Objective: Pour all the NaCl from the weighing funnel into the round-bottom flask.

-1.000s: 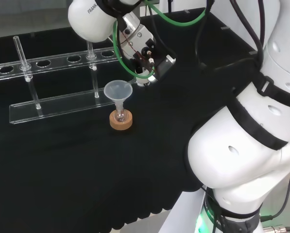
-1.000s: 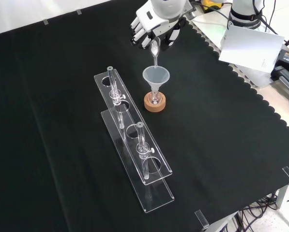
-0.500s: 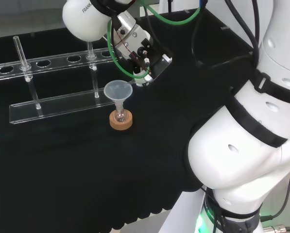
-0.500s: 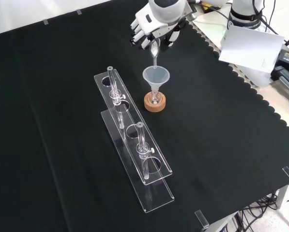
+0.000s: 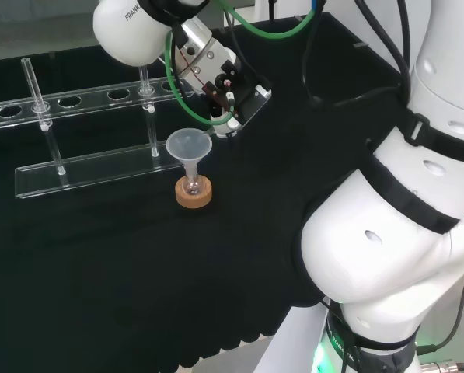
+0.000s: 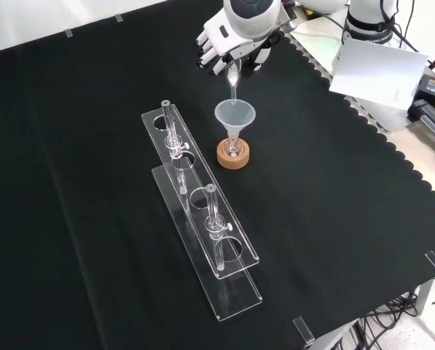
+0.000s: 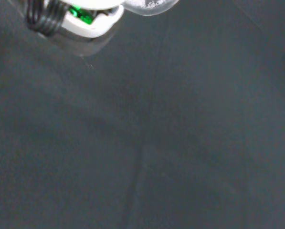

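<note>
The hand (image 6: 230, 40) hangs over the cloth, its fingers curled round a small clear weighing funnel (image 6: 233, 79). The funnel's thin stem points steeply down, its tip at the rim of a clear plastic funnel (image 6: 235, 114). That funnel sits in the neck of a small round-bottom flask (image 6: 232, 149) on a cork ring (image 6: 233, 157). In the head view the hand (image 5: 220, 81) is up and right of the plastic funnel (image 5: 188, 145), the flask (image 5: 190, 186) and the cork ring (image 5: 193, 196). The wrist view catches a blurred glass bulb of the weighing funnel (image 7: 149, 5). I can see white salt in it.
One long clear two-tier rack holding glass tubes (image 6: 172, 131) stands just left of the flask in the front view; in the head view the rack lies behind it. The cloth's scalloped edge (image 6: 363, 120) and a white sheet (image 6: 381, 69) lie to the right.
In the head view the wrist and hand have shifted a little to the left and turned, while the stem tip stays at the funnel's rim. The flask and rack have not moved.
</note>
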